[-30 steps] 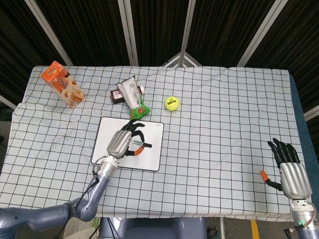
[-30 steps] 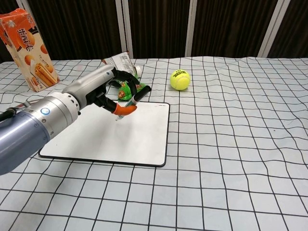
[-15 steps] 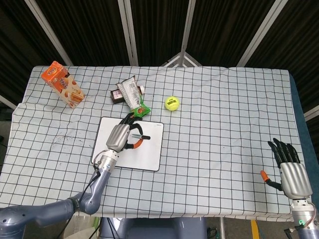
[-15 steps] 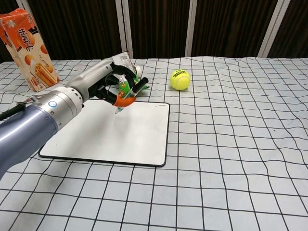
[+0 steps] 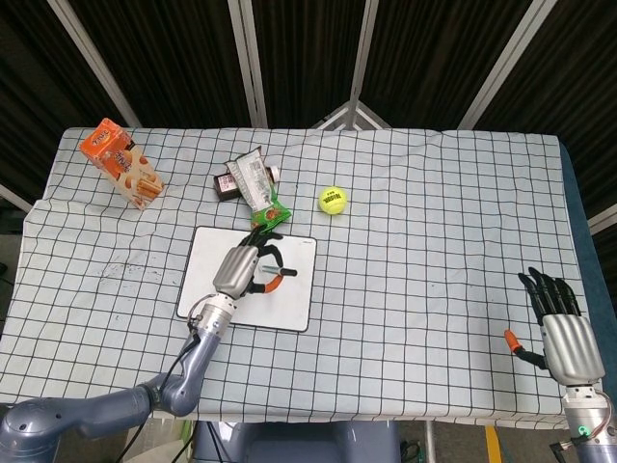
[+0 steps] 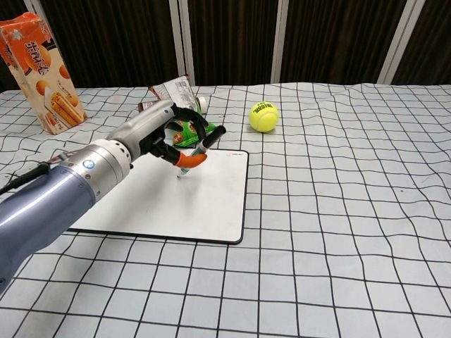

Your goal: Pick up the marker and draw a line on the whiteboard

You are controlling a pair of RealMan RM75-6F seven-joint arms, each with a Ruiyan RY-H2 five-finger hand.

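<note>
The whiteboard (image 5: 289, 307) (image 6: 211, 208) lies flat on the checked cloth, left of centre. My left hand (image 5: 243, 269) (image 6: 156, 132) hovers over its far half and holds a black marker (image 6: 203, 144) (image 5: 280, 274), tilted, with the tip down at the board surface. I see no clear line on the board. My right hand (image 5: 561, 330) hovers at the table's near right corner in the head view, fingers spread, holding nothing. The chest view does not show it.
A yellow tennis ball (image 5: 333, 200) (image 6: 263, 116) sits beyond the board to the right. Snack packets (image 5: 253, 185) (image 6: 176, 91) lie just past the board's far edge, by my left hand. An orange carton (image 5: 121, 164) (image 6: 41, 72) stands far left.
My left hand moved with the marker over the board's far half, first toward the far edge, then back a little to the right. The right hand stayed still.
</note>
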